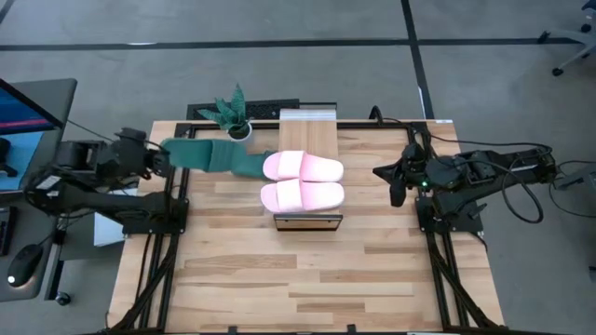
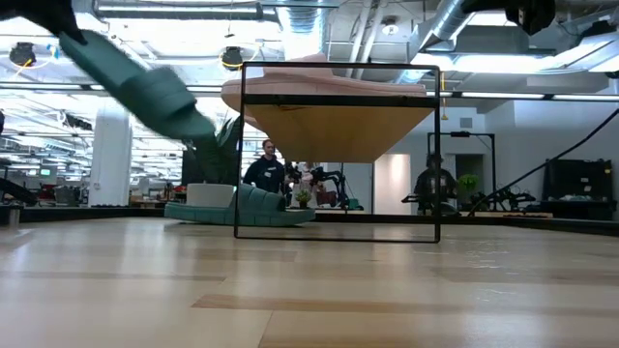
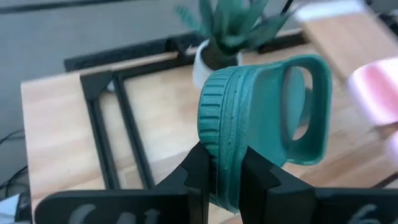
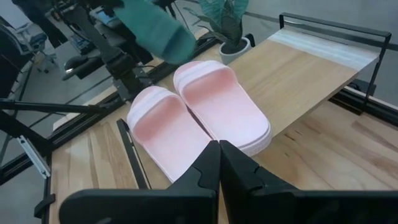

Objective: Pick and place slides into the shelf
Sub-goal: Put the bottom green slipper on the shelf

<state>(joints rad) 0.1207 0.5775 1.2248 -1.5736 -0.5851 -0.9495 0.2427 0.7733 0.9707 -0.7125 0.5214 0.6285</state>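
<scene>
High view: low narrow shelf (image 1: pixel 308 126) with light wood plank top and dark frame at table centre; pair of pale pink ribbed-strap rubber slides (image 1: pixel 303 180) side by side on its top. Left gripper (image 1: pixel 166 155) at table's left edge, pinching heel of a dark green rubber slide (image 1: pixel 212 154), held above the slatted wooden table (image 1: pixel 372 270). Small potted plant (image 1: pixel 233 115) just behind it. Right gripper (image 1: pixel 384 173) right of shelf, well apart from it, fingers pressed together, empty.

Low view: second dark green slide (image 2: pixel 239 208) flat on table, beside the shelf's left post. Held green slide tilted, toe lower. People in room behind.

Left wrist view: fingers (image 3: pixel 198 171) clamped on sole edge of green slide.

Right wrist view: right gripper's fingers (image 4: pixel 210 163) closed; pink pair on plank ahead.
</scene>
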